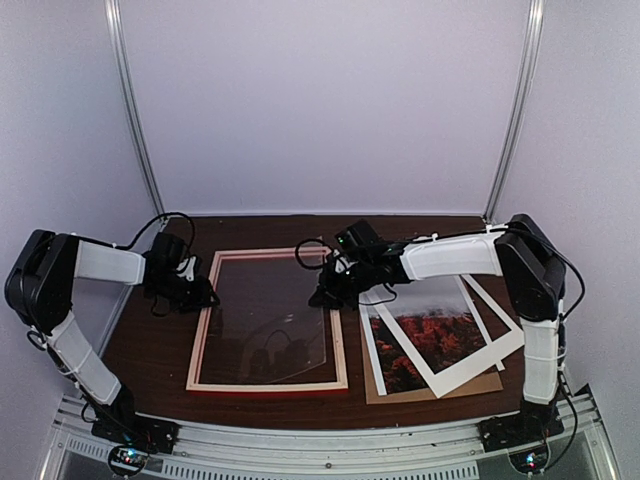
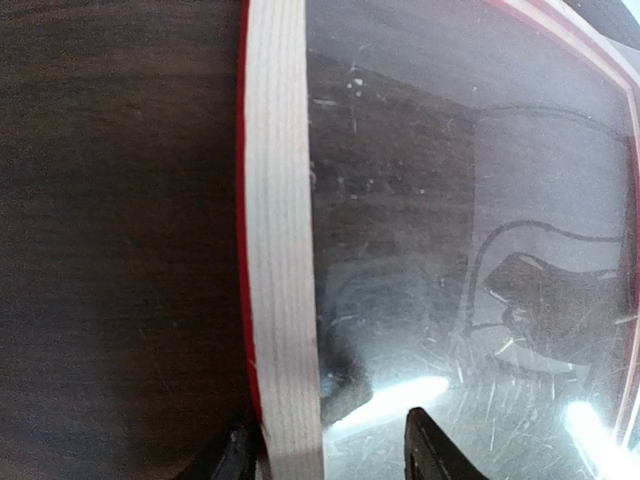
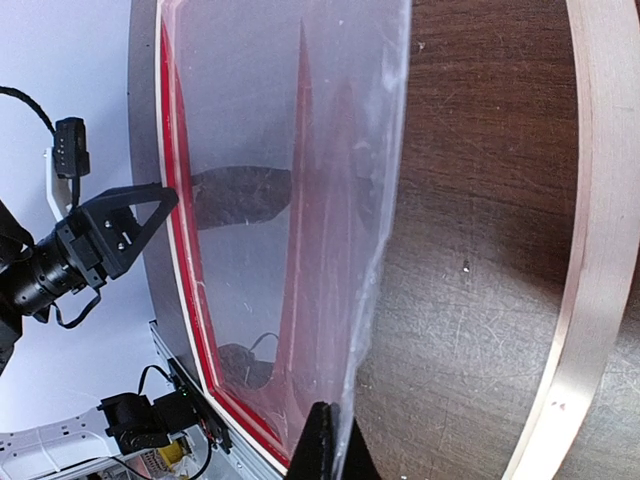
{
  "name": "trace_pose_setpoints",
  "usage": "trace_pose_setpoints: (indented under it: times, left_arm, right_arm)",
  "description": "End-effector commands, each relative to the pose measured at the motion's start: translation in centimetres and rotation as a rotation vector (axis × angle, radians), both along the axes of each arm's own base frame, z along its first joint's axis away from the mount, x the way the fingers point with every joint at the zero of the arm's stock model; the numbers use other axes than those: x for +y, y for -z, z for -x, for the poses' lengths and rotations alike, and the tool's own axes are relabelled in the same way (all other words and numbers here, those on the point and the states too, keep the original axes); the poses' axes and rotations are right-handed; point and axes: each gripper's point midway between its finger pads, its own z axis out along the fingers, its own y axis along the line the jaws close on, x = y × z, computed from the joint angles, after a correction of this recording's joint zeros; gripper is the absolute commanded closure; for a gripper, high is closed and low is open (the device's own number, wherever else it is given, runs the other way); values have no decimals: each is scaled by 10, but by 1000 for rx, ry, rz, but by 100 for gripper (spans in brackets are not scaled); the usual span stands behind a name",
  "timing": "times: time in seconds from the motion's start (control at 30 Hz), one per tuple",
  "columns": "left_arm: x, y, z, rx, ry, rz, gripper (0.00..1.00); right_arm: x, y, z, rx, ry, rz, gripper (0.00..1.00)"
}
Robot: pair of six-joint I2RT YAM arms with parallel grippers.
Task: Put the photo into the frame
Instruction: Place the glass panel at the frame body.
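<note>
The frame [image 1: 268, 383] lies face down on the table, pale wood back up, with a red edge at the front. My left gripper [image 1: 203, 295] is open and straddles the frame's left rail [image 2: 280, 250]; in the left wrist view [image 2: 328, 432] one finger is outside the rail and one inside. My right gripper [image 1: 326, 294] is shut on the right edge of a clear sheet [image 1: 268, 325] and holds that edge tilted up off the frame [image 3: 600, 200]; the sheet also shows in the right wrist view [image 3: 290, 200]. The photo [image 1: 440, 335] lies right of the frame.
The photo rests with a tilted white mat [image 1: 470, 368] on a brown backing board [image 1: 470, 388] at the table's right side. White walls and metal posts close the back and sides. The arm bases stand on a rail at the near edge.
</note>
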Motion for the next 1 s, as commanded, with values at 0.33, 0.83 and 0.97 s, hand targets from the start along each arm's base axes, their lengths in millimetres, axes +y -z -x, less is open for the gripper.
trace_pose_setpoints:
  times: [0.33,0.83,0.97]
  left_arm:
    - [-22,-3,-3,-6,51,52,25]
    - [-16,-19,-9,-42,20,21,6]
    - [-16,-19,-9,-42,20,23,6]
  right_arm:
    - [18,-50,12,-8,-61,-155,100]
    - [14,-46,12,-12,-60,-140,100]
    - [13,-38,12,-9,-62,-121,100]
